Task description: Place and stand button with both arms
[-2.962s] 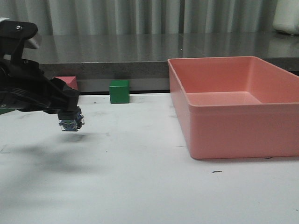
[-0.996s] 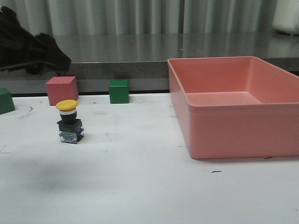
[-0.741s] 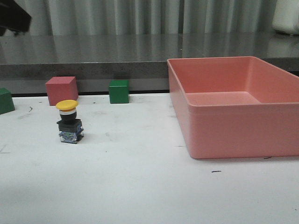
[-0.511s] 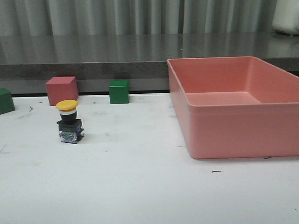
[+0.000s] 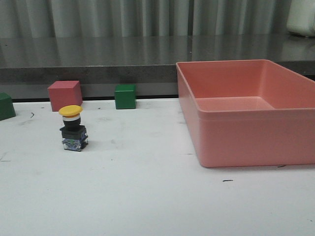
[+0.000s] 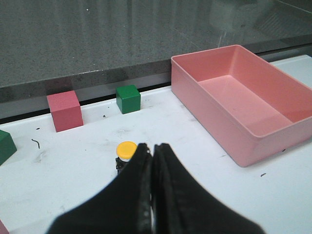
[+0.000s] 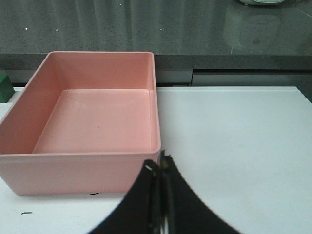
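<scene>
No writing is legible. Button (image 5: 72, 129) stands upright near the desk's left edge, before 1 red cube (image 5: 65, 95); pink bin (image 5: 256, 142) at right. Left gripper (image 6: 152, 155) and right gripper (image 7: 161, 167): fingers pressed together, holding nothing.

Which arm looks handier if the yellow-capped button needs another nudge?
Probably the left: its gripper hangs near the upright yellow-capped black push button; the right gripper hangs near the pink plastic bin.
</scene>
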Available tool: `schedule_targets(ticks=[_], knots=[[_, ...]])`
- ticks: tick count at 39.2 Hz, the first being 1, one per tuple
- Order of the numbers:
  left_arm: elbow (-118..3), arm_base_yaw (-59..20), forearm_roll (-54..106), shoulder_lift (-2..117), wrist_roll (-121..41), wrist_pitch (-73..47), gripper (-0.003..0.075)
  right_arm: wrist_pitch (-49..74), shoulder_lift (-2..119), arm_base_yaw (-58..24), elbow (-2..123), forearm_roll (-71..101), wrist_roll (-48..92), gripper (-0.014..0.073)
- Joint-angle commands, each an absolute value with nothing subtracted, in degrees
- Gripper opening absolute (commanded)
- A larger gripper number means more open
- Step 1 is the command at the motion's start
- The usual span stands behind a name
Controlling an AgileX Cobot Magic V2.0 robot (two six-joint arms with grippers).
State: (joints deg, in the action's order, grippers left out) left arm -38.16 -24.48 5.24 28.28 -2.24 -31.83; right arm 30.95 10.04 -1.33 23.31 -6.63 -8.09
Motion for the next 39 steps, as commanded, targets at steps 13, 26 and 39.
schedule_targets(ticks=[13, 26, 39], knots=[[-39.98, -24.97, 5.89, 28.46, -1.67, -28.03, -0.0020, 26.48, 10.56, -0.91, 24.72, -7.38, -7.56, -0.0071], [-39.98, -24.97, 5.89, 28.46, -1.67, -27.92, -0.0020, 26.48, 10.56, -0.91, 24.72, -7.38, -7.56, -0.0071], [-29.03, -21.97, 0.72, 20.96, 4.86, -15.48, -0.0020, 26.48, 10.56, -0.91, 24.72, -7.38, -7.56, -0.0071]])
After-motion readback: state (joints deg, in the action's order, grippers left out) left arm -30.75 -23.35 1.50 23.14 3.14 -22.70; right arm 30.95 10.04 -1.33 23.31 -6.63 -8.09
